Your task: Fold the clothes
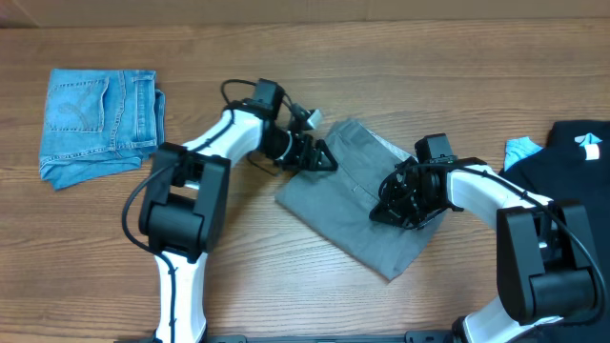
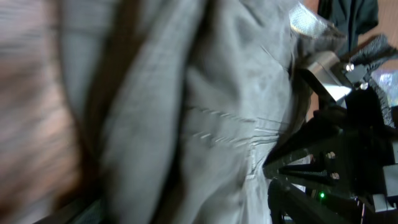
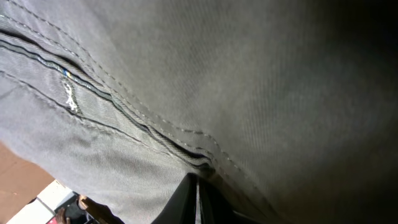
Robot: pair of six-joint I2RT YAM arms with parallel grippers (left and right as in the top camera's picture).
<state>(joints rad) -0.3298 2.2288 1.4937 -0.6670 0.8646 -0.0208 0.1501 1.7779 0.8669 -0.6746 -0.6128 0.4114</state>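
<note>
Wood counter (image 1: 286, 57), overhead light, both arms working mid-surface.

Right claw (image 3: 196, 199): in its wrist view the fingertips are nearly together with only a thin slit between them, right where a stitched seam (image 3: 155, 130) runs in. Looks pinched on a fold of the grey shorts (image 1: 348, 219), but cloth fills the lens, so that is a best guess. Overhead puts it on the right half of the garment, wrist rolled down onto the cloth and forearm reaching in from the right edge. My read: it is holding that side, as the anchor.

Left claw (image 1: 319, 157): at the upper-left edge of the shorts. Its wrist view is blurred, with fabric bunched right against the lens. Can't tell how far open it is or whether it has any cloth. Elbow bent, forearm angled in from the left, tip pointing toward the right arm.

Shorts lie centre-counter as a rough skewed rectangle, apparently already doubled over and set diagonally, between the two claws.

Further out: blue denim shorts (image 1: 95, 119) lie folded at far left, well apart. Black garment (image 1: 572, 157) sits at the right edge, near the right arm's base.

Likely reason for the opposing claws: the right pins the shorts while the left takes hold of them.
</note>
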